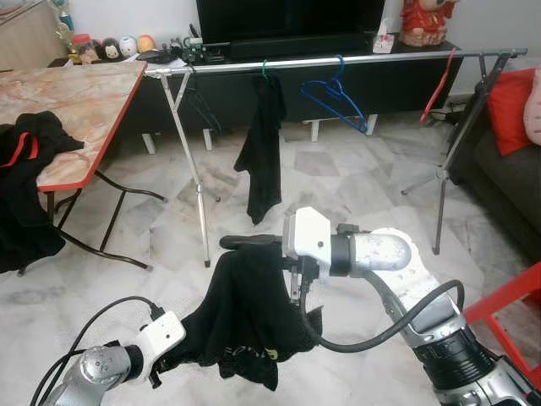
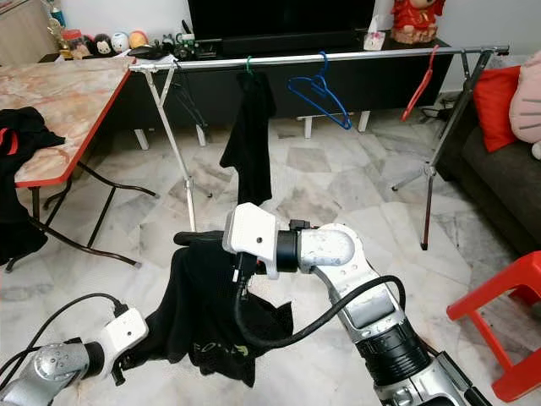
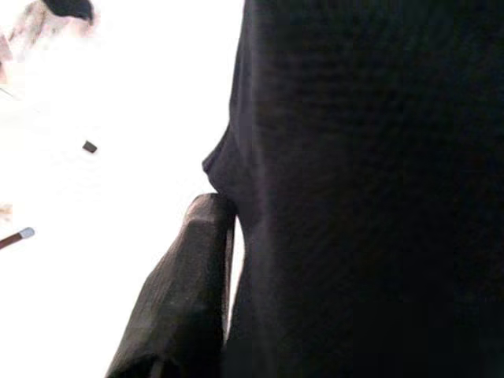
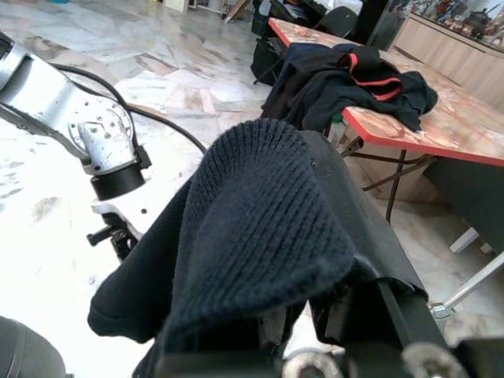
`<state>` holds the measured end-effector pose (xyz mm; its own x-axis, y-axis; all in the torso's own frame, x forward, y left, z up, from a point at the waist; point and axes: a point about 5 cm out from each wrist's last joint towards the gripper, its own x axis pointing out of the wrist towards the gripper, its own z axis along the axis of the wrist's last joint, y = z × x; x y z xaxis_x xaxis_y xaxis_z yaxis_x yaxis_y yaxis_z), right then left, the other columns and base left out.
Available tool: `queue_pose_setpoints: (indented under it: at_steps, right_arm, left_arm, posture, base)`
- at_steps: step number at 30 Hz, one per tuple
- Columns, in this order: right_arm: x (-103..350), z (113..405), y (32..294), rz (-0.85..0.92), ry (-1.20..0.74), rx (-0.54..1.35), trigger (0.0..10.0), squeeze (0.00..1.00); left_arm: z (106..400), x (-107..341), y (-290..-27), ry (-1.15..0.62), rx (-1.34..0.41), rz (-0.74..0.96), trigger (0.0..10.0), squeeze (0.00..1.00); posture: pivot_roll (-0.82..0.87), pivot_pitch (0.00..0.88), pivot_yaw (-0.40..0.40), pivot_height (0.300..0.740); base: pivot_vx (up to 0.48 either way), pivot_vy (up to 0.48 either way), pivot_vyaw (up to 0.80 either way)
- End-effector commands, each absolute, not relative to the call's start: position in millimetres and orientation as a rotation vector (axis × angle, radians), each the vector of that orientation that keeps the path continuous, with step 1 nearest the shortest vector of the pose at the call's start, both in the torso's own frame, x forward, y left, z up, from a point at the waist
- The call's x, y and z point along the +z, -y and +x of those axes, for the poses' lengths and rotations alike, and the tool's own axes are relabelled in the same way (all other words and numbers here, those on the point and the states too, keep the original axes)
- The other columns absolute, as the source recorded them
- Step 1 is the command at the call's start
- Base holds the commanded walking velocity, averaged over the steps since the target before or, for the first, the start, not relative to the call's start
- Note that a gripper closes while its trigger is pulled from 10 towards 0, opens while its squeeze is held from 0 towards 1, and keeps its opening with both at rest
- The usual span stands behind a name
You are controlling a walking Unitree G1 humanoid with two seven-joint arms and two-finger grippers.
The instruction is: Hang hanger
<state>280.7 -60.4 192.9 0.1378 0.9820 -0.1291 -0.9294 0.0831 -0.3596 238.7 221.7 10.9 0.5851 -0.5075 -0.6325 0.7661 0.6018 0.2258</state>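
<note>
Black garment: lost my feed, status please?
Black garment draped over right hand, left hand at its lower edge. Rail ahead, across open floor; blue hanger on it.

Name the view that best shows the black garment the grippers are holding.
Left eye view: the whole black garment hangs between both arms. The right eye view matches it; the right wrist view shows knit draped over its fingers; the left wrist view shows dark cloth.
</note>
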Motion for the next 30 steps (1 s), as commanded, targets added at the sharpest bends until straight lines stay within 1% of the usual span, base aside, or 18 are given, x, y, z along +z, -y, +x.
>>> queue_pose_setpoints:
  at_steps: [1,8,17,23,24,28,29,30]
  right_arm:
    - [197,279,58,-0.405,0.19,1.441,0.0,0.0]
    - [191,282,60,-0.413,0.162,1.425,0.0,0.0]
    - [189,283,61,-0.415,0.159,1.418,0.0,0.0]
    - [189,284,60,-0.437,0.16,1.402,0.0,0.0]
    - [188,286,60,-0.451,0.154,1.385,1.8,0.0]
    - [186,288,60,-0.465,0.148,1.368,1.8,0.0]
    - [182,292,63,-0.499,0.124,1.331,10.0,0.0]
    - [181,293,64,-0.508,0.117,1.321,10.0,0.0]
  left_arm:
    - [240,16,-223,-0.521,-0.76,0.478,0.0,0.0]
    - [242,21,-221,-0.489,-0.742,0.424,0.0,0.0]
    - [241,20,-222,-0.504,-0.761,0.428,0.0,0.0]
    - [242,22,-221,-0.481,-0.738,0.41,0.0,0.0]
    - [242,22,-221,-0.478,-0.735,0.41,0.0,0.0]
    - [242,22,-220,-0.476,-0.735,0.41,0.0,0.0]
    - [242,23,-220,-0.464,-0.72,0.406,0.0,0.0]
    - [242,23,-220,-0.461,-0.715,0.404,0.0,0.0]
  posture:
    - [-0.04,0.039,0.049,0.74]
    - [-0.04,0.039,0.05,0.74]
    - [-0.04,0.035,0.05,0.74]
    - [-0.04,0.038,0.049,0.74]
    - [-0.04,0.039,0.048,0.74]
    - [-0.04,0.039,0.048,0.74]
    - [-0.04,0.04,0.048,0.74]
    - [-0.04,0.04,0.048,0.74]
  base:
    - [0.0,0.0,0.0]
    - [0.0,0.0,0.0]
    - [0.0,0.0,0.0]
    - [0.0,0.0,0.0]
    - [0.0,0.0,0.0]
    - [0.0,0.0,0.0]
    - [0.0,0.0,0.0]
    - [0.0,0.0,0.0]
